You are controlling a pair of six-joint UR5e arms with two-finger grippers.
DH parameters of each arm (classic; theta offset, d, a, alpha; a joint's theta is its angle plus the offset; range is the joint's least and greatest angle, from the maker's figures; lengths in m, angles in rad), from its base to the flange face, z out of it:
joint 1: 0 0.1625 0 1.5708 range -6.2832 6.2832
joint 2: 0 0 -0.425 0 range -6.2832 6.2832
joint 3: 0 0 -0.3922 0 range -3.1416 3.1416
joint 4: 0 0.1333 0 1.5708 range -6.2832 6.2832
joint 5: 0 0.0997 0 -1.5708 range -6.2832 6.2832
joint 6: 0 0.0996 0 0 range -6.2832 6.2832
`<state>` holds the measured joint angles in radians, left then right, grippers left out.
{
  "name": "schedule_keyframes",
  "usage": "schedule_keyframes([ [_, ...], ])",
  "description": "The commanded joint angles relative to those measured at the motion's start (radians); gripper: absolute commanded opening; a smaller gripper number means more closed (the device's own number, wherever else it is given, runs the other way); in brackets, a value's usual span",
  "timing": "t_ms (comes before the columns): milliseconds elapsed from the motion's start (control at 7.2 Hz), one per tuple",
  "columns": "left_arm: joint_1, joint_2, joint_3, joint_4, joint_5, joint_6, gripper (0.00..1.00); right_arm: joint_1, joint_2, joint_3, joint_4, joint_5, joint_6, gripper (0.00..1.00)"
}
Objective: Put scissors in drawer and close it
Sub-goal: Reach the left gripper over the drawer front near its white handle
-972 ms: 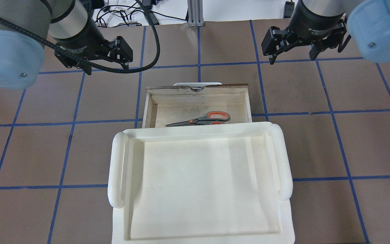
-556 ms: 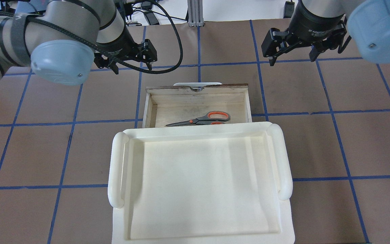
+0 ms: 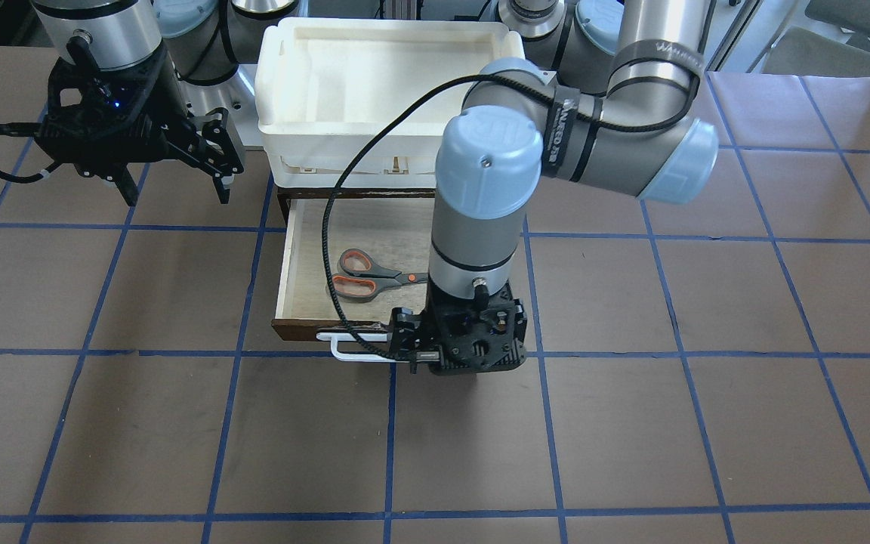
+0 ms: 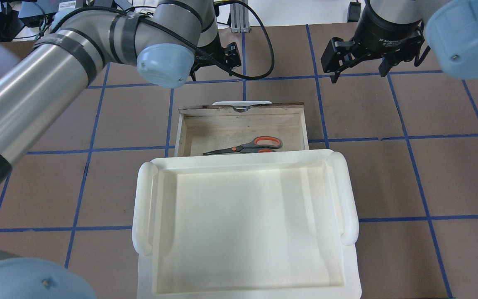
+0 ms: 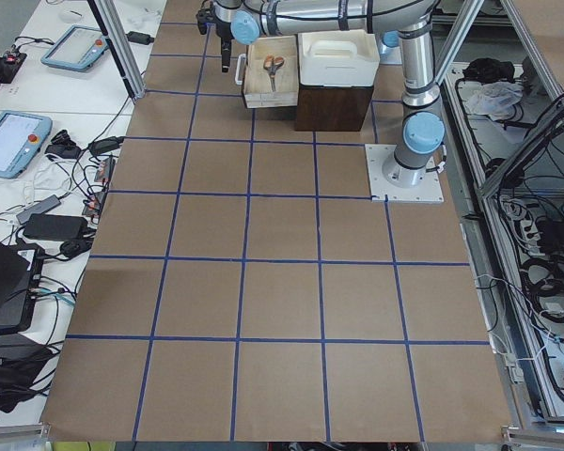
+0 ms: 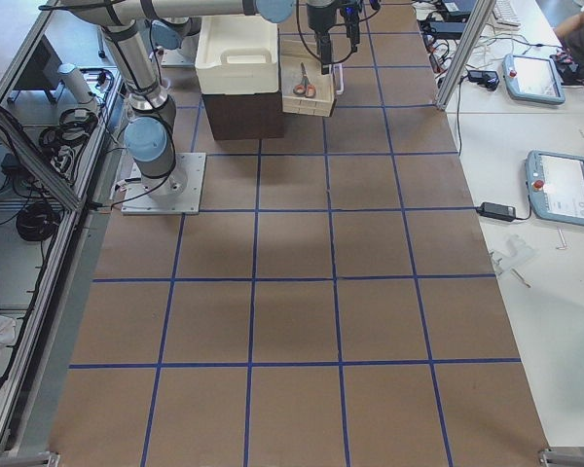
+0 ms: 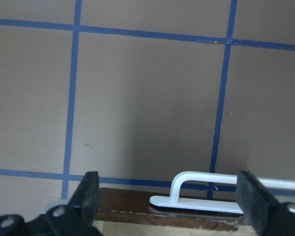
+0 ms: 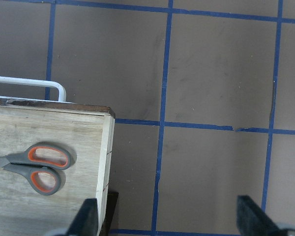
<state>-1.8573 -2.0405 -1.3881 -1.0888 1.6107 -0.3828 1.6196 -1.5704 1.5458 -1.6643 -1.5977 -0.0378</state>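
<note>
**The left arm point(image 3: 480, 196) at the drawer point(image 4: 206, 109) front**

The left arm is reaching over the open drawer, wrist pointing down; left claw point(image 7: 168, 179) is hanging spread over the handle point(image 7: 211, 176); right claw point(image 4: 360, 74), marked "2F Adaptive", is gaping; scissors point(image 4: 247, 146) are lying inside the drawer.

1. A robotics lab: an arm's base plate point(image 5: 404, 188) is bolted to a brown counter point(image 5: 282, 310) gridded with blue tape point(image 5: 282, 260).
2. In the left side view, teach pendants point(image 5: 11, 143) lie on white benches point(image 5: 66, 94) at 9 o'clock and cables point(image 5: 545, 277) at 3 o'clock.
3. Aluminium frame posts point(image 5: 116, 47) ring it.
</note>
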Motion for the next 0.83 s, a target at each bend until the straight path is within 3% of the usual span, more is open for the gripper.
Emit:
schedule_keyframes([
  [0,-0.026,-0.099,0.027,0.122,0.0,0.023,1.0,-0.001,0.001,0.0,0.001,0.001,-0.008,1.0],
  [417,-0.045,-0.183,0.05,0.11,-0.005,0.038,1.0,-0.003,0.003,0.002,-0.005,0.001,-0.025,1.0],
  [694,-0.045,-0.225,0.125,-0.004,-0.011,0.027,1.0,-0.003,0.001,0.002,-0.005,0.001,-0.034,1.0],
])
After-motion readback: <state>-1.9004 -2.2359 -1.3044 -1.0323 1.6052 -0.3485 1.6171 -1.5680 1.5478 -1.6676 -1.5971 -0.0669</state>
